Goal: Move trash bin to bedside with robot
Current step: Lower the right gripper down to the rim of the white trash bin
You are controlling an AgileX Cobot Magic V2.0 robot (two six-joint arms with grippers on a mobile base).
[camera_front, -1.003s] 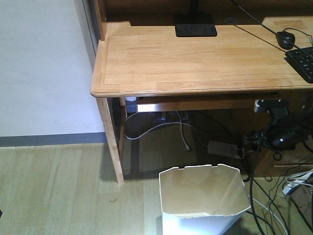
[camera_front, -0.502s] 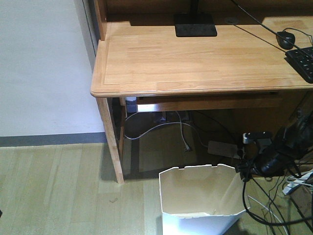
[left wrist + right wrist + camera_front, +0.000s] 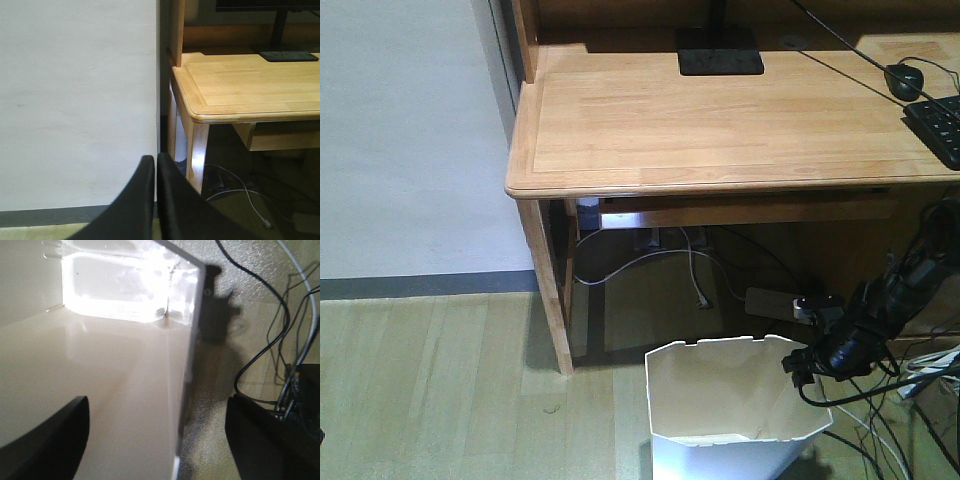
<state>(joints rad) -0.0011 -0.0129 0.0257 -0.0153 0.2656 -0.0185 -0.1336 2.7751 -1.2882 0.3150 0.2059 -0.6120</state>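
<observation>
Light wooden desk (image 3: 720, 120) sits against a white wall (image 3: 410, 150), grey baseboard (image 3: 420, 285) below, pale plank floor (image 3: 430, 390). On top: black monitor base (image 3: 720, 62) at back, mouse (image 3: 903, 80) and keyboard (image 3: 940, 125) at right edge. Underneath: shallow drawer (image 3: 740, 210), looping white cable (image 3: 640, 262), grey power strip (image 3: 770, 303).

Blown-out glare inside trash bin (image 3: 100, 370) — dim elsewhere

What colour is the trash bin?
The trash bin is white, creamy-looking inside; the exterior front-facing view shows it best.
</observation>
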